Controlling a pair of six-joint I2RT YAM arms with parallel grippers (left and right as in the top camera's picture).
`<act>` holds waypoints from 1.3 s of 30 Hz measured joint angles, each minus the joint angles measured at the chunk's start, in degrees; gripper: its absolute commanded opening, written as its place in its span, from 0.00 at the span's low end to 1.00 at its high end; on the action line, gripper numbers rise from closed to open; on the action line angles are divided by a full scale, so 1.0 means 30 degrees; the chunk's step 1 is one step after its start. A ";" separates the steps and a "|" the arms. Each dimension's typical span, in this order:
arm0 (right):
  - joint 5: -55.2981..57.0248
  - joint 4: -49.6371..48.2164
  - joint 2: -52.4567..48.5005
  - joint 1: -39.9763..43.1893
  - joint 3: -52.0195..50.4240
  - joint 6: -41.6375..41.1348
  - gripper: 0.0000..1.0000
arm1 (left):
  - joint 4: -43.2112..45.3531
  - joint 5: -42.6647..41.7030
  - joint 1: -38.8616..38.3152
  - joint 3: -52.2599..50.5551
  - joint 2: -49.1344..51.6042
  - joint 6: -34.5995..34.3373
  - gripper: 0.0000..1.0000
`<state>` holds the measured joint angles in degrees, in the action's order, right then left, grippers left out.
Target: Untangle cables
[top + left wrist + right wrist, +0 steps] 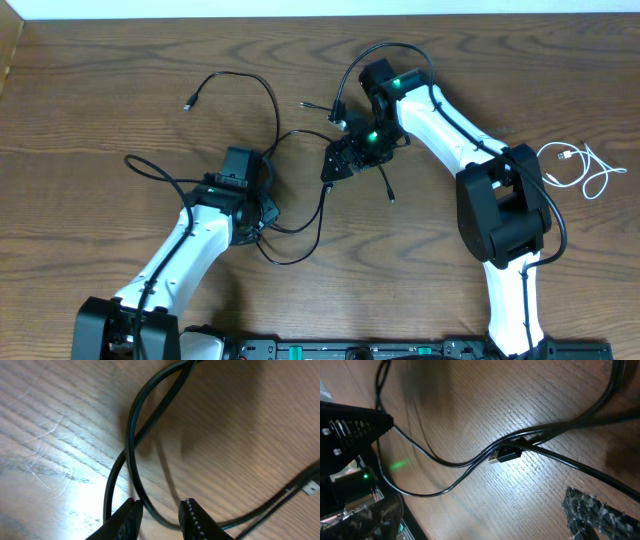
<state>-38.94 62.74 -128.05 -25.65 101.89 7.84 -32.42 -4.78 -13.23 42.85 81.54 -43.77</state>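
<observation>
**Black cords snarled mid-table, white cord off to the side**

I see the black cables (276,112) tangled in the middle of the wooden table (90,130), looping between my two arms. My left gripper (160,505) has its fingers a narrow gap apart. One black cord runs through that gap without being pinched. My right gripper (479,457) is spread wide over a USB plug (502,455) where two cords cross. The white cable (580,168) lies coiled near the table's right edge, well apart from the tangle.
</observation>
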 measured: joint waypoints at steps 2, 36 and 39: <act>0.0000 -0.0007 0.0000 0.0000 0.0000 -0.0007 0.99 | -0.0007 0.0219 0.0000 -0.0160 0.0000 -0.0073 0.31; 0.0000 0.0000 0.0000 0.0000 0.0000 -0.0007 0.99 | 0.1479 0.0583 0.0000 -0.1282 0.0000 -0.0918 0.30; 0.0000 0.0000 0.0000 0.0000 0.0000 0.0000 0.99 | 0.1486 0.0583 0.0000 -0.1282 0.0000 -0.0918 0.30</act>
<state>-38.94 62.74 -128.05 -25.65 101.89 7.84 -27.97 -3.03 -13.23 39.00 81.54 -46.52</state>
